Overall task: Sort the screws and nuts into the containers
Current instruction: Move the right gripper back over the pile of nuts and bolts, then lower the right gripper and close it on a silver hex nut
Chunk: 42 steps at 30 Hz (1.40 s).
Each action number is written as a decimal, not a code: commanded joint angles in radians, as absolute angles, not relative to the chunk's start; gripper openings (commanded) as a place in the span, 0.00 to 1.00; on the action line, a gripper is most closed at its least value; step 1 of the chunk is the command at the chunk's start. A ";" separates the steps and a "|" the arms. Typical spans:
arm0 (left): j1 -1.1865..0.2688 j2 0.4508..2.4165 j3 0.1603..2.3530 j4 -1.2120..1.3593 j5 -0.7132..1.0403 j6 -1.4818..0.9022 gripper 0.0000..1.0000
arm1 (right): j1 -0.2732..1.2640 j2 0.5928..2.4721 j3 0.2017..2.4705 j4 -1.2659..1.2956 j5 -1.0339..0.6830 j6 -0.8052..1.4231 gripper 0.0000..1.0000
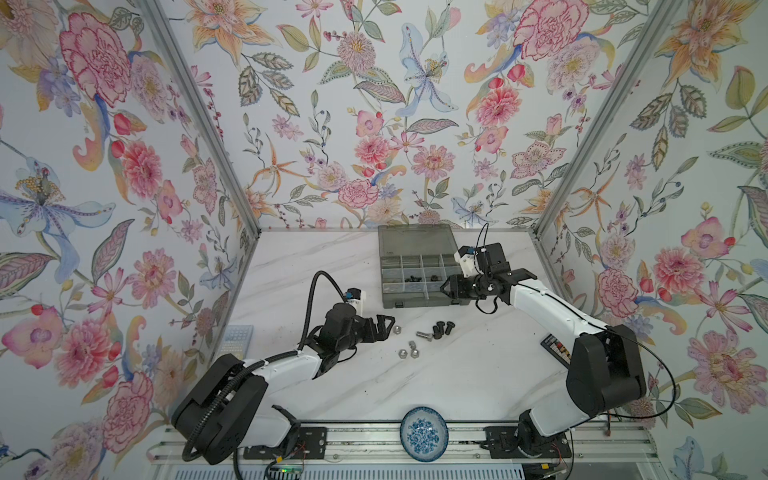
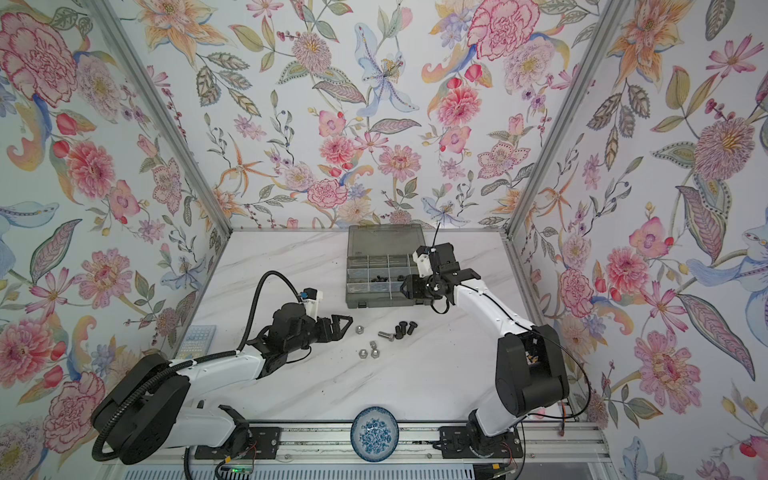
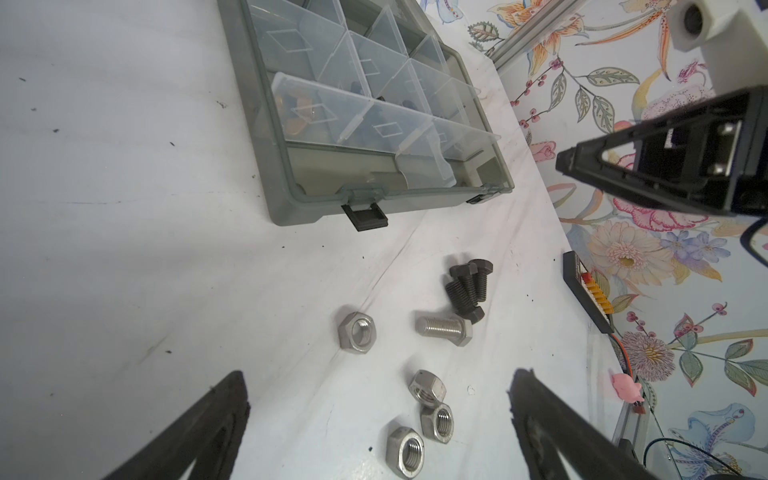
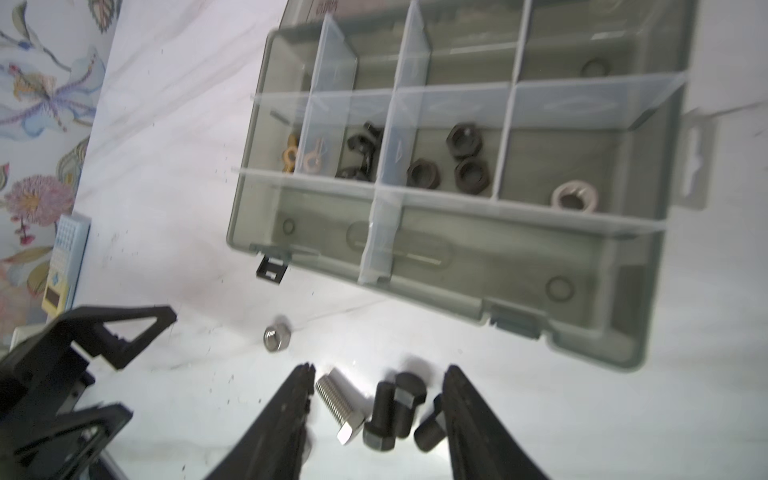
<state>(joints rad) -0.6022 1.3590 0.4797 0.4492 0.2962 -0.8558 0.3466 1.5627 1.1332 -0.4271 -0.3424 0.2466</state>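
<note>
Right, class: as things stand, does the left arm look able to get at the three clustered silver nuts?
Probably yes. The left gripper is open, and the three silver nuts lie uncovered on bare table ahead of its fingers. The right gripper is off by the organiser box.

The floral wallpaper (image 1: 374,104) covers the back wall across the upper middle of both top views, and the side walls (image 1: 83,208) at far left and right carry the same print. Aluminium posts (image 1: 201,116) run diagonally down the two corners. A white marble-patterned tabletop (image 1: 457,374), evenly lit and flecked with dark specks, fills the lower centre. An aluminium rail (image 1: 365,448) crosses the bottom edge.
</note>
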 commanded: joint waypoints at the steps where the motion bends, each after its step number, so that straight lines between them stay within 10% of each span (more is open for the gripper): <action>1: -0.592 1.335 0.463 0.446 0.288 -0.873 0.99 | 0.414 1.524 1.071 -0.443 -0.347 0.251 0.54; 42: -0.562 1.267 0.434 0.384 0.274 -0.862 1.00 | 0.822 1.751 1.100 -0.458 -0.122 0.338 0.39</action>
